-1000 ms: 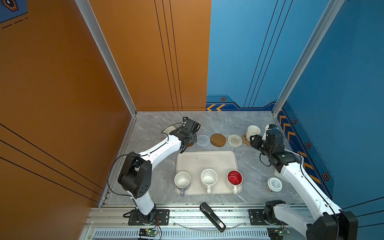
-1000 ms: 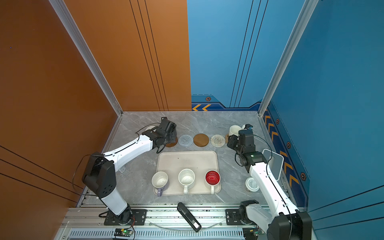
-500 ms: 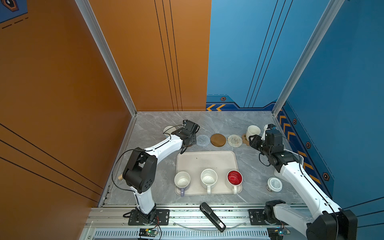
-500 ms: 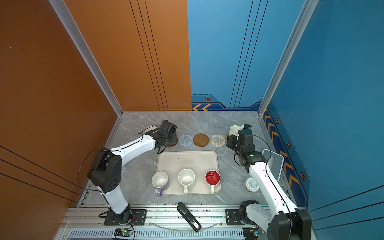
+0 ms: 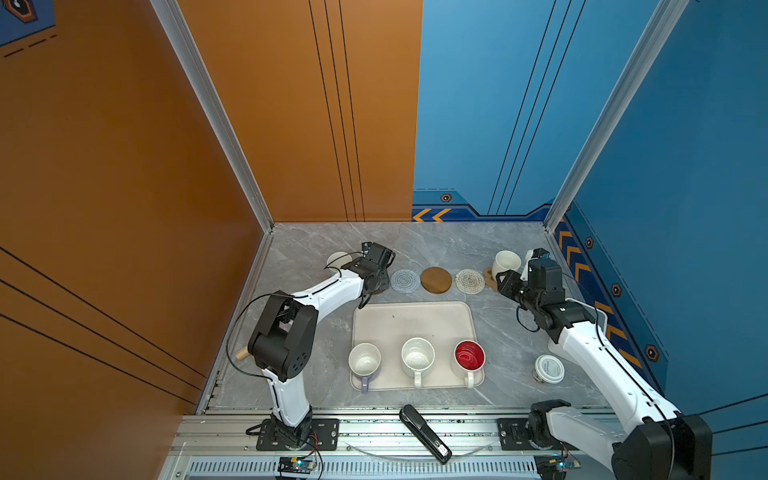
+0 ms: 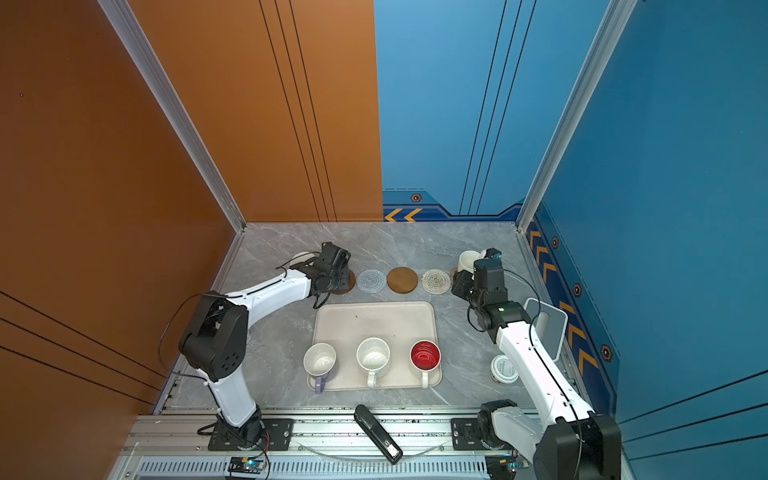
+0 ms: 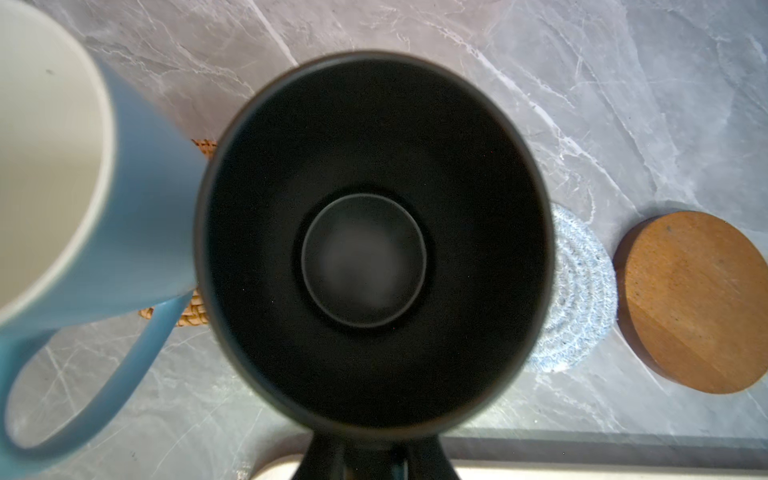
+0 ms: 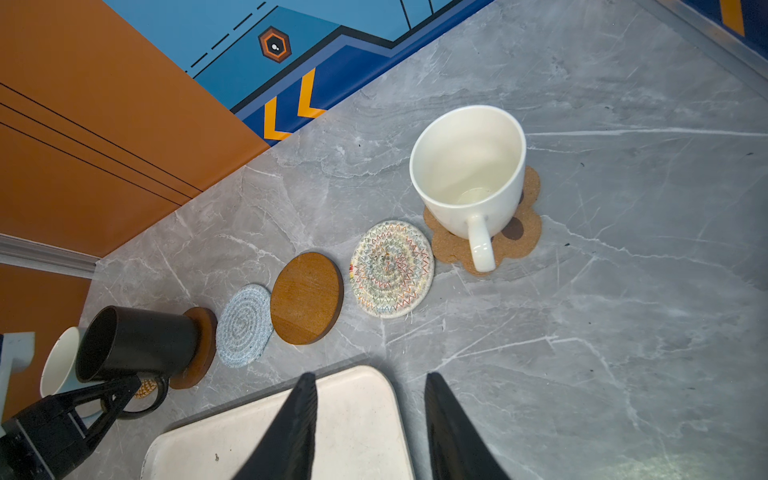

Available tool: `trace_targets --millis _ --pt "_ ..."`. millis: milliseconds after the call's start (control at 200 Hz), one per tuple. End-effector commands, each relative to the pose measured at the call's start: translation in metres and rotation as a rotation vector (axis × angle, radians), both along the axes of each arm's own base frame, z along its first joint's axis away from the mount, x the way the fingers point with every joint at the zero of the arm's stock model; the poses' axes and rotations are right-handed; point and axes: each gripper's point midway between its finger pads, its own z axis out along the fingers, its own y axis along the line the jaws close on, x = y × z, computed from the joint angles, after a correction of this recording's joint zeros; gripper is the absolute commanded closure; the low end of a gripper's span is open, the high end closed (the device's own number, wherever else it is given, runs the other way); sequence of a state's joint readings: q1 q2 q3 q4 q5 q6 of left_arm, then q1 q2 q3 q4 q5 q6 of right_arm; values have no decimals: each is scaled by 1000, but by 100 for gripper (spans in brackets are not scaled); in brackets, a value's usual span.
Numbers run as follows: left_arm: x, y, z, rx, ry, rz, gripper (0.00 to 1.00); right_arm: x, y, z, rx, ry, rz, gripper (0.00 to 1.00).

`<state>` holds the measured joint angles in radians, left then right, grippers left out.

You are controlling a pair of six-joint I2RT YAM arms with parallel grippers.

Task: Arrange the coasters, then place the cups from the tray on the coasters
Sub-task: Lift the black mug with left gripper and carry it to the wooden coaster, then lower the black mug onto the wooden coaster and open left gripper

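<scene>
A row of coasters lies behind the tray: wooden disc, grey-blue crocheted, wooden, whitish crocheted, brown paw. My left gripper is shut on the handle of the black cup, which sits on the left wooden disc. The light blue cup stands on the rattan coaster beside it. The plain white cup rests on the paw. My right gripper hangs open and empty over the tray's far right corner. Lavender, speckled and red-inside cups stand along the tray's front.
A white lidded jar stands at the front right beside my right arm. A white box-like stand sits by the right wall. A black stapler-like object lies on the front rail. Walls close in the left, back and right sides.
My left arm's elbow has swung a little toward the back while its gripper stays at the left wooden disc with the black cup. The right arm has barely moved.
</scene>
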<state>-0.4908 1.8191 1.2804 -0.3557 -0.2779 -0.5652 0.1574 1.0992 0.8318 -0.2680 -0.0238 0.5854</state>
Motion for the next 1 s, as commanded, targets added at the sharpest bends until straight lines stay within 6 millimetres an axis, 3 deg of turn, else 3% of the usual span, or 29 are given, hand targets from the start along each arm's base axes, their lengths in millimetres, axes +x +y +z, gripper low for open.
trace_targets --millis 0,646,901,991 --pt "12 -4 8 -36 -53 7 100 3 4 3 19 -14 6 59" --pt "8 -4 -7 -33 -6 0 100 2 4 3 18 -15 7 59" --pt "5 -2 0 -32 -21 2 100 2 4 3 19 -15 9 59" --pt "5 -1 3 -29 -30 3 92 2 4 4 18 -17 8 59"
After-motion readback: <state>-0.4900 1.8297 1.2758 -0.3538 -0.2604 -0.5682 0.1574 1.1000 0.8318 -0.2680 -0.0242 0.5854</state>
